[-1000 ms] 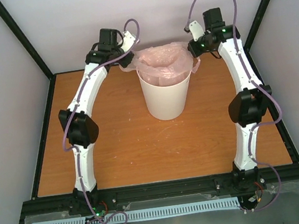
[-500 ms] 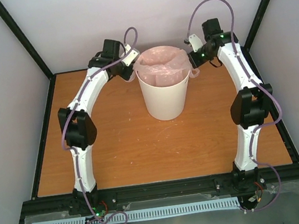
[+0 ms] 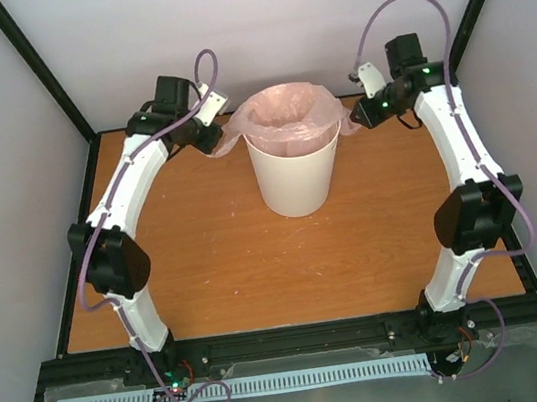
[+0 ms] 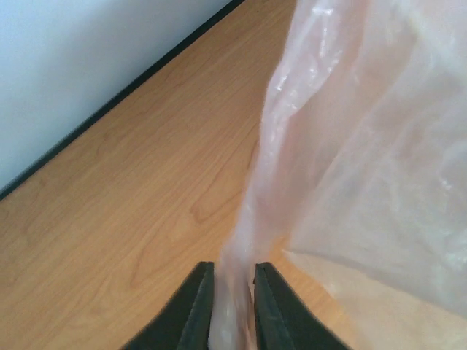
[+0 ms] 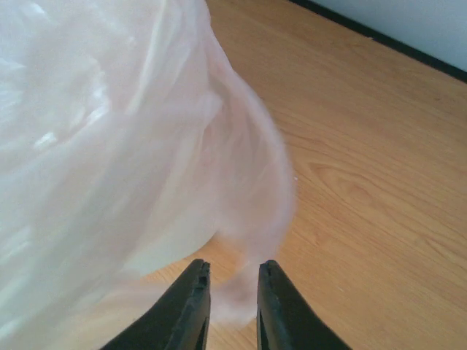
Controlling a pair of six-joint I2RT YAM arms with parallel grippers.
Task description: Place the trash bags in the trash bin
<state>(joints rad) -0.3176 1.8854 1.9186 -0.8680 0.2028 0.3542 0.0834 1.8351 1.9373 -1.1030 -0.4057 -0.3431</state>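
Observation:
The white trash bin (image 3: 294,172) stands at the back middle of the table. The pale pink trash bag (image 3: 284,120) lines it and is folded out over its rim. My left gripper (image 3: 211,137) is slightly open around the bag's left edge (image 4: 244,240), which stretches taut from the bin to my fingers (image 4: 193,310). My right gripper (image 3: 357,117) is just right of the rim with its jaws a little apart. A loose, blurred lobe of the bag (image 5: 252,219) hangs between its fingers (image 5: 281,310) and ends there, with bare wood below it.
The wooden table (image 3: 258,263) has a black frame and grey walls close behind the bin and on both sides. Both arms arch up along the table's left and right edges.
Both arms have swung outward from the bin. The left gripper pulled the bag's edge out to the left. The right gripper moved right and the bag's right flap hangs by the rim.

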